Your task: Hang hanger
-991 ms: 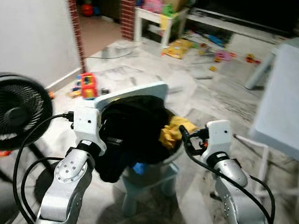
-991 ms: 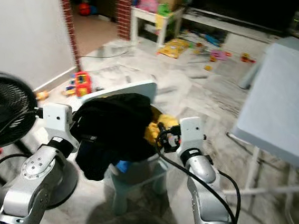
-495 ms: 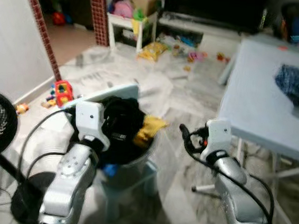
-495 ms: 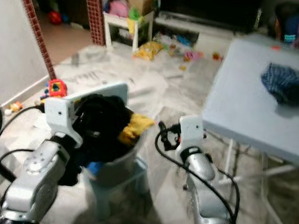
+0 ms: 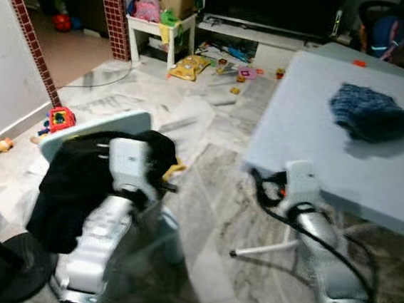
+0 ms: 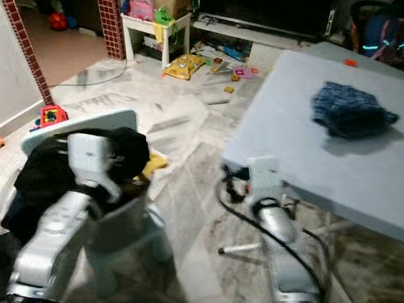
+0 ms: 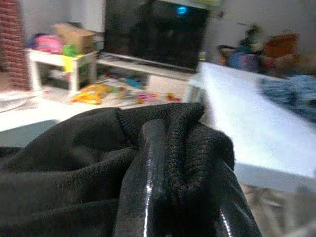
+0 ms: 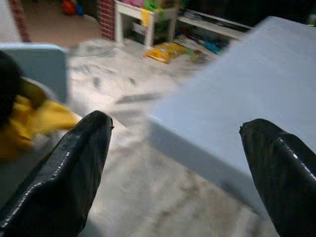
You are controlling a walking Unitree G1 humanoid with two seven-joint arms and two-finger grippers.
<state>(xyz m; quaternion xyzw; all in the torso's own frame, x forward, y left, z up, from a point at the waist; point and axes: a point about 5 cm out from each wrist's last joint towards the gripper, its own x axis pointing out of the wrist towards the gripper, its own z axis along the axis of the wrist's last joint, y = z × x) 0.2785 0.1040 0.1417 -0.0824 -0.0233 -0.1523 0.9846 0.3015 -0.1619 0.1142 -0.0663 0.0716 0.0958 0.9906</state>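
My left gripper (image 7: 187, 163) is shut on a black knitted garment (image 5: 77, 182), whose cloth bunches between the fingers (image 7: 150, 168). The garment hangs from it over a bin of clothes on a light blue chair (image 5: 94, 123). A yellow cloth (image 5: 174, 169) pokes out beside the garment. My right gripper (image 8: 177, 168) is open with nothing between its wide-apart fingers (image 8: 74, 173). It hovers just below the near edge of a light grey table (image 5: 317, 148). The picture is blurred around both arms.
A blue knitted cloth (image 5: 367, 110) lies on the table top. The black round base of a fan (image 5: 15, 273) stands at the lower left. Toys are scattered on the marble floor toward a TV stand (image 5: 270, 36) and a small white table (image 5: 153, 28). A brick pillar (image 5: 112, 7) stands at the back left.
The whole view has swung to the right: the fan head has left the picture and the table now fills the right side. The left gripper still holds the black garment.
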